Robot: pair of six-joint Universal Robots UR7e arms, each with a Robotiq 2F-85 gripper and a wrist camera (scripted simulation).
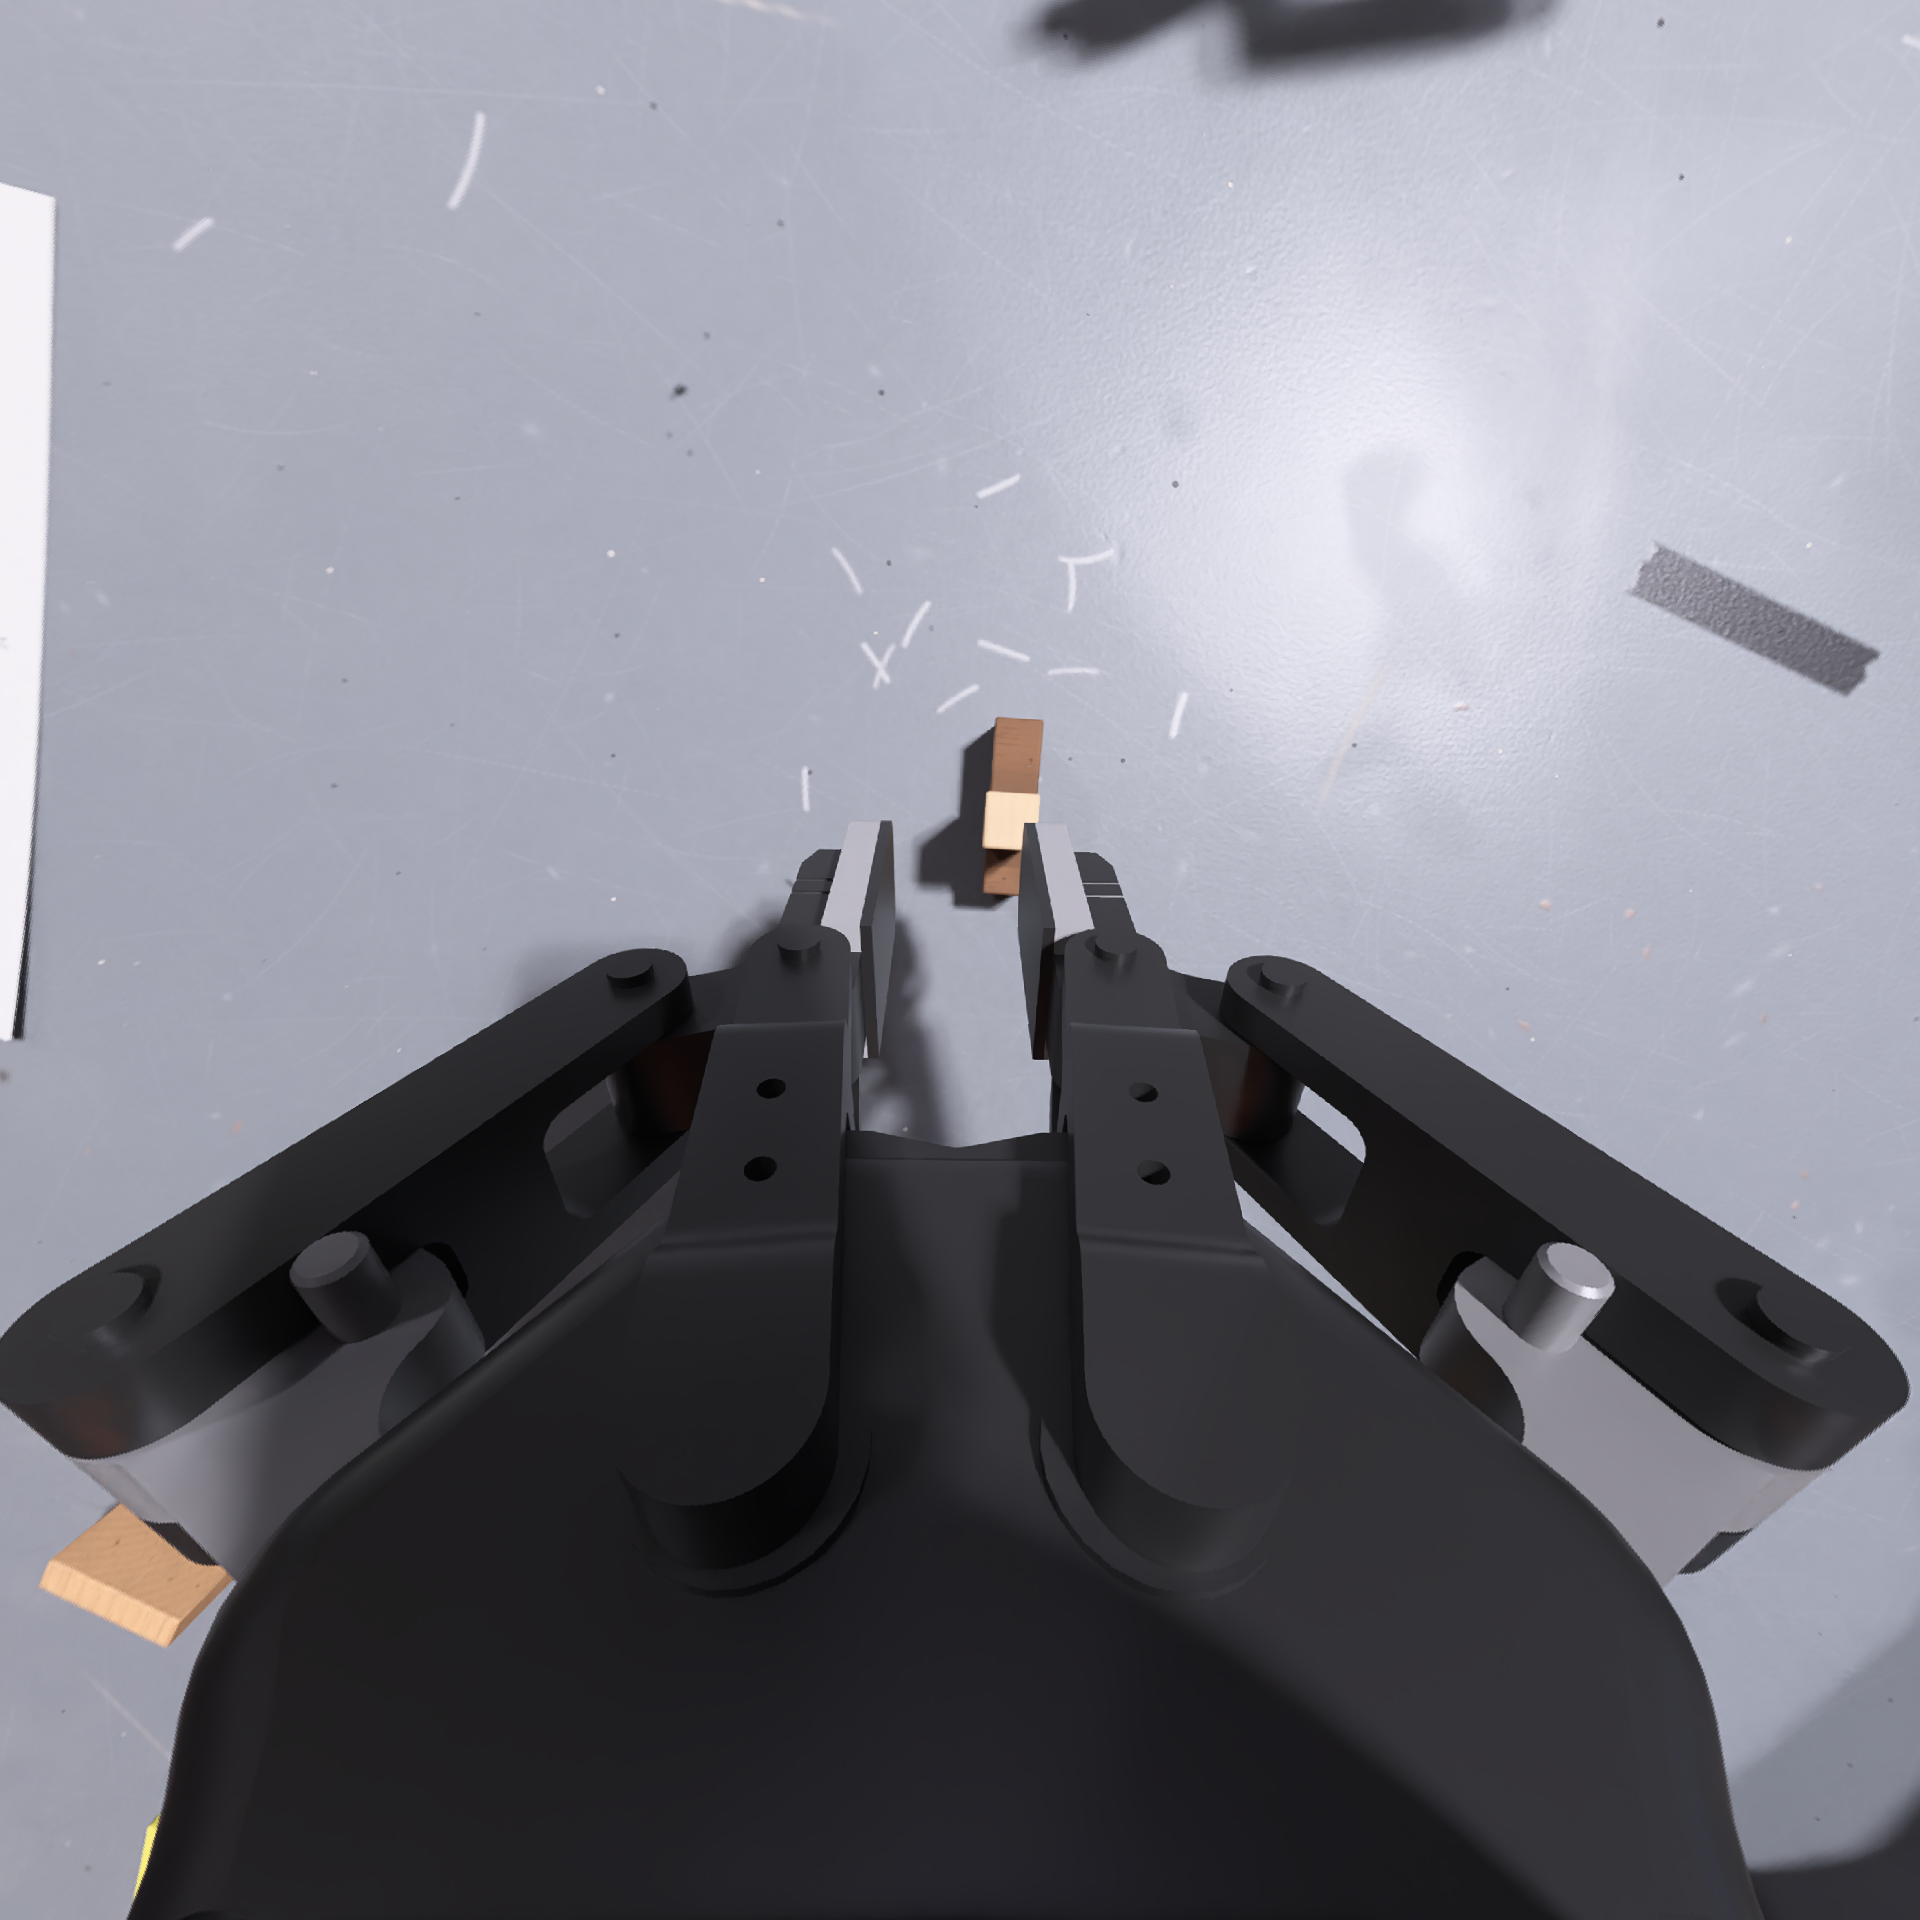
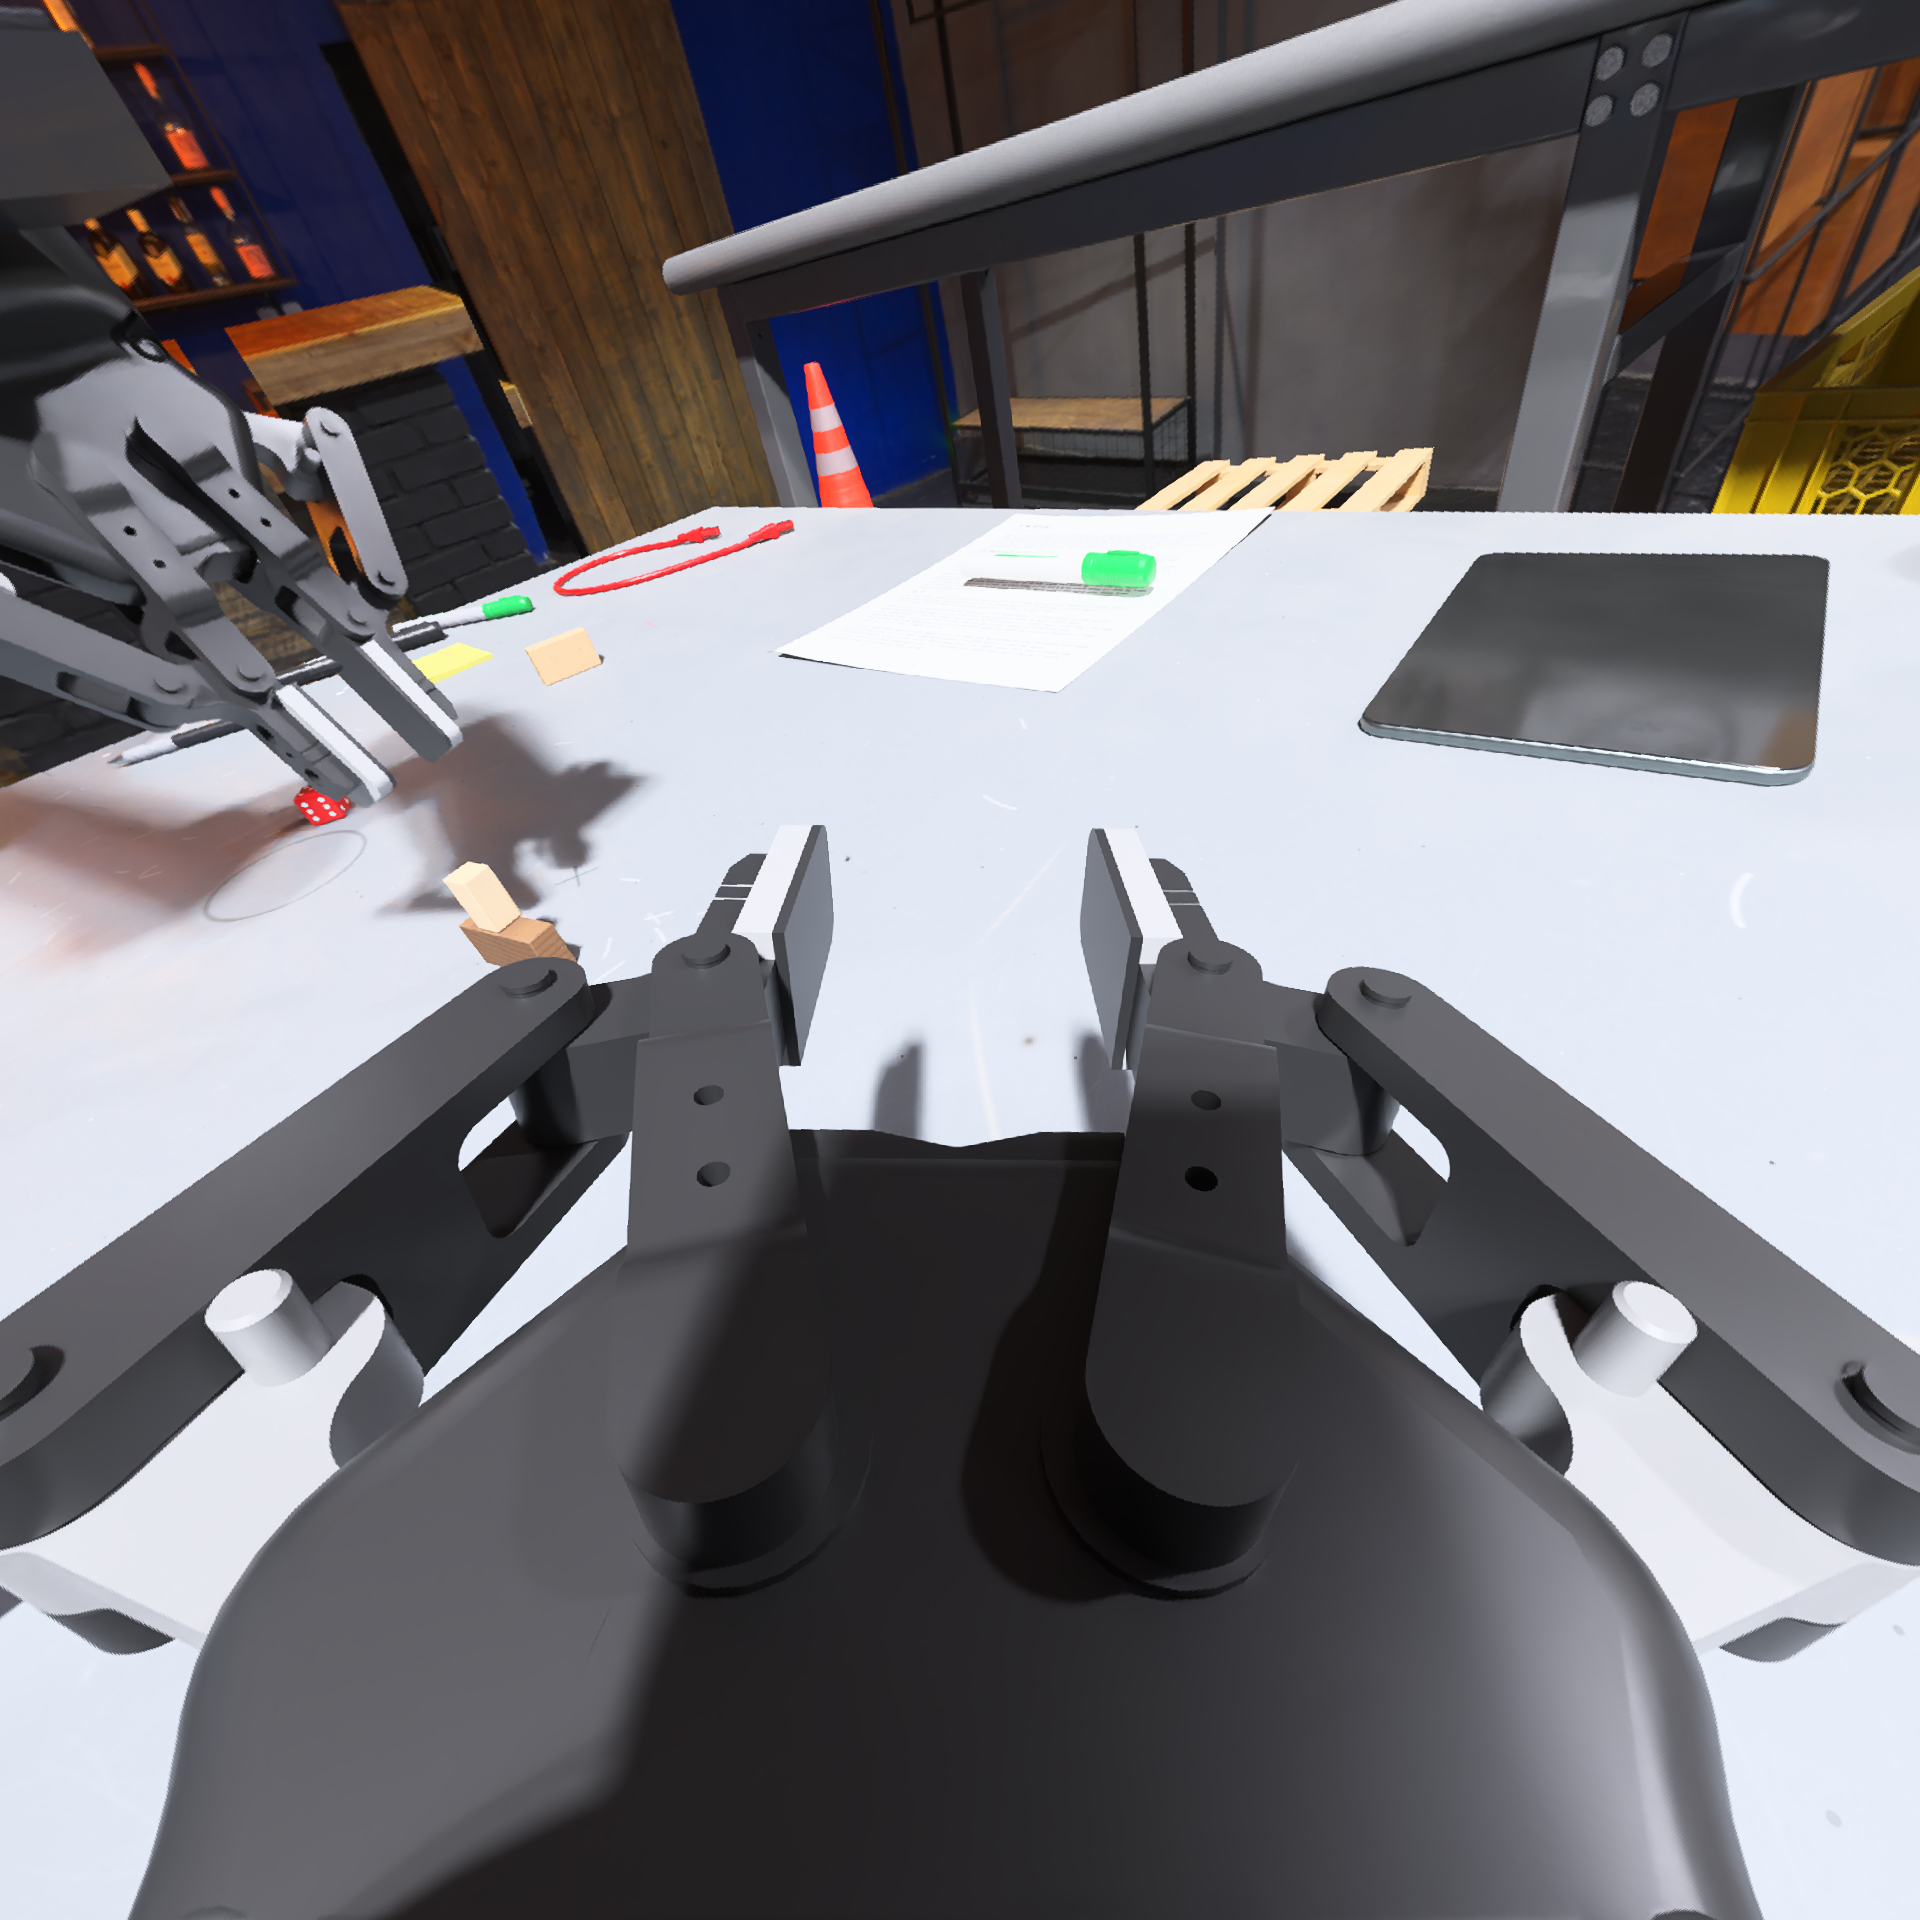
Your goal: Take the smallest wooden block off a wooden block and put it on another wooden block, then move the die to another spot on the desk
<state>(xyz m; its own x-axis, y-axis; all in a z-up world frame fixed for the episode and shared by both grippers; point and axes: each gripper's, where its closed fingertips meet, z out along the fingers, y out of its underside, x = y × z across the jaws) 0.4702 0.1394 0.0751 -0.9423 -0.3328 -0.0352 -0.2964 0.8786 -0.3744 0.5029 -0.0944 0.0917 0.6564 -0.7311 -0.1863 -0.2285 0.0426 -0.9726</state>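
Both sets of jaws hang released while the small pale block (image 1: 1011, 818), light, stiff and easily toppled, rests mid-counter on a darker block (image 1: 1016, 756); pinch its flat opposite sides.

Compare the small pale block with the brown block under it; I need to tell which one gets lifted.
The small pale block is light cream and roughly cube-like; the brown block is darker and longer, sticking out past it at both ends. The pale one sits on top, looking tilted in the right wrist view, while the brown one lies on the desk. Both are plain wood, and no jaws touch either.
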